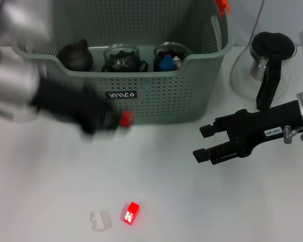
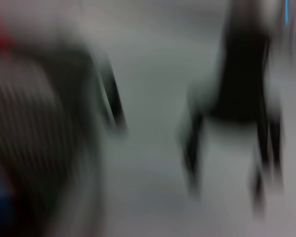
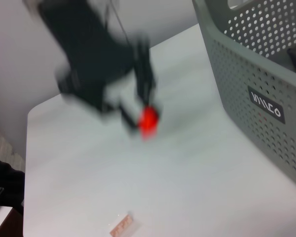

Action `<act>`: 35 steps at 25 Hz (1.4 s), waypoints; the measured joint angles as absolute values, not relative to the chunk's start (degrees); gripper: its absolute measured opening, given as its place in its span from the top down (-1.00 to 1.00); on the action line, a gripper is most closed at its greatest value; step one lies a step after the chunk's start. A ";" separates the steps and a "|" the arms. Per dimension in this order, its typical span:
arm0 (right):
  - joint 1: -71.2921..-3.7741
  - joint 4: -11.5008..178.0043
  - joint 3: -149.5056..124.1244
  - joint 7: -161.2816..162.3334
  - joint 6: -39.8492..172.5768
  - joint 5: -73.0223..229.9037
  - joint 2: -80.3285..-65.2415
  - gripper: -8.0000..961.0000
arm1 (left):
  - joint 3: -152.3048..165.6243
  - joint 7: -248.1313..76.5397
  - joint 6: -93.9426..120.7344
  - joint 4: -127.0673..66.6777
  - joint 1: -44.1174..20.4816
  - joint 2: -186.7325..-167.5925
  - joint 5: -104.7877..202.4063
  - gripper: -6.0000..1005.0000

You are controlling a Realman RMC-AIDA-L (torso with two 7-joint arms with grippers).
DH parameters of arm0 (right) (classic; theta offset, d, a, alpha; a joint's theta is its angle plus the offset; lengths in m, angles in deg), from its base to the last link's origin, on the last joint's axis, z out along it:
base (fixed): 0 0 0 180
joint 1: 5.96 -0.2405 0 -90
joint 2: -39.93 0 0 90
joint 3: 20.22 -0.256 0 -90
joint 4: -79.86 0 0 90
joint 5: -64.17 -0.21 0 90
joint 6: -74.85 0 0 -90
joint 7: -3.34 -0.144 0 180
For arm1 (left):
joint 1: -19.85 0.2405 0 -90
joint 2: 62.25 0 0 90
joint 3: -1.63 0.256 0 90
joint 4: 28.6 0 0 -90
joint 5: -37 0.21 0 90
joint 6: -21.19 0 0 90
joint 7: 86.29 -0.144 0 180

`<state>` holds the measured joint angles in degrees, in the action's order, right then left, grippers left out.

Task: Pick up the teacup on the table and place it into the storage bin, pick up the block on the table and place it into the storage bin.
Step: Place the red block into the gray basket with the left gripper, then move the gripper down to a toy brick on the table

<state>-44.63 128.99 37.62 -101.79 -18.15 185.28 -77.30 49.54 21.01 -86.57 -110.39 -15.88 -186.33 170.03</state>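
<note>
**Red block held just in front of the storage bin**

Head view: the storage bin point(image 1: 156, 93) stands at the far side of the white desk point(image 1: 202, 201), its labelled front wall facing the robot. Inside it sit a dark teapot point(image 1: 76, 55), a glass teacup point(image 1: 122, 56) and a second glass cup holding red and blue blocks point(image 1: 169, 59). The left gripper point(image 1: 122, 119), blurred, hangs just before that front wall, below the rim, closed around a red block point(image 1: 126, 118). The right gripper point(image 1: 204, 142) hovers off to the right, well apart from the bin, its jaws parted and holding nothing. Open desk lies between the two arms. Near the front edge lie a second red block point(image 1: 131, 213) and, just beside it, a white block point(image 1: 100, 220). A glass carafe with a black lid point(image 1: 265, 63) stands right of the bin.

Left wrist view: too smeared to tell much; only dark shapes over a pale surface.

Right wrist view: the left gripper point(image 3: 147, 117) pinches the red block point(image 3: 149, 120) above the desk point(image 3: 197, 177), near the bin's labelled wall point(image 3: 251, 74). A pale block point(image 3: 123, 226) lies near the desk's front. Beyond the desk's edge stands a plain pale wall point(image 3: 19, 49).
</note>
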 joint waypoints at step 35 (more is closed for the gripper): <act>-45.66 129.01 37.61 -101.91 -17.79 185.30 -77.22 -0.74 | 65.08 29.29 -92.16 -118.96 -10.10 -185.77 160.18 -0.84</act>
<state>-45.66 129.01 37.61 -101.91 -17.79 185.30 -77.22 65.08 29.29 -92.16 -118.96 -10.10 -185.77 160.18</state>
